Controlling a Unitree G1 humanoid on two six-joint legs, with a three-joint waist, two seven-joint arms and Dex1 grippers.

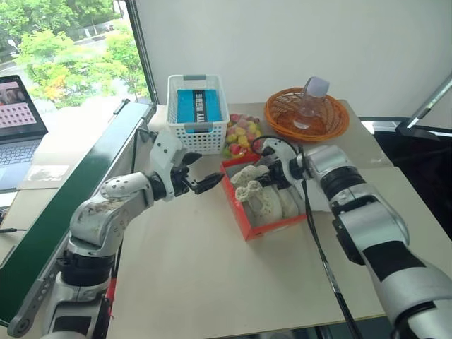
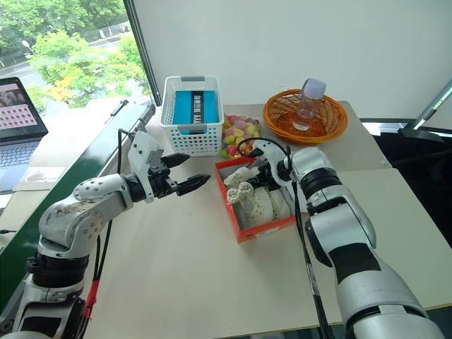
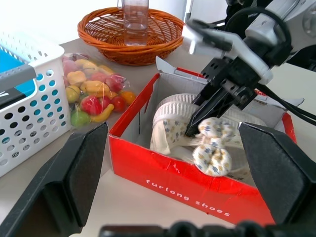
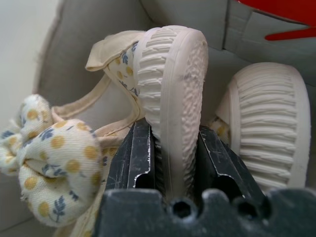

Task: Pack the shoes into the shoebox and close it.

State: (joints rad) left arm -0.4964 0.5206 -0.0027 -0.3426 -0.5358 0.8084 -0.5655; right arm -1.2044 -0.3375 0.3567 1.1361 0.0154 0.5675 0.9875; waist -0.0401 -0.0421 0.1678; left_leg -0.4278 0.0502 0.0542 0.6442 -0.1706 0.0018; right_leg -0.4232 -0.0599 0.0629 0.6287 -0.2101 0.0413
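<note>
The red shoebox point(image 1: 272, 227) lies open in the middle of the table, white inside. Two cream shoes with ribbed soles and flowered bows are in it. My right gripper point(image 1: 272, 173) reaches down into the box from the right and is shut on the sole edge of one shoe point(image 4: 173, 89), which stands tilted on its side. The other shoe point(image 4: 269, 123) lies beside it in the box. My left gripper point(image 1: 210, 168) hovers just left of the box, above the table, open, with nothing between its fingers.
Behind the box lies a clear bag of coloured fruit shapes point(image 1: 242, 133). A white lattice basket point(image 1: 198, 113) with a blue box stands at the back left. An orange wicker basket point(image 1: 306, 116) holding a clear bottle point(image 1: 311, 102) stands at the back right. A green board point(image 1: 70, 205) runs along the table's left edge.
</note>
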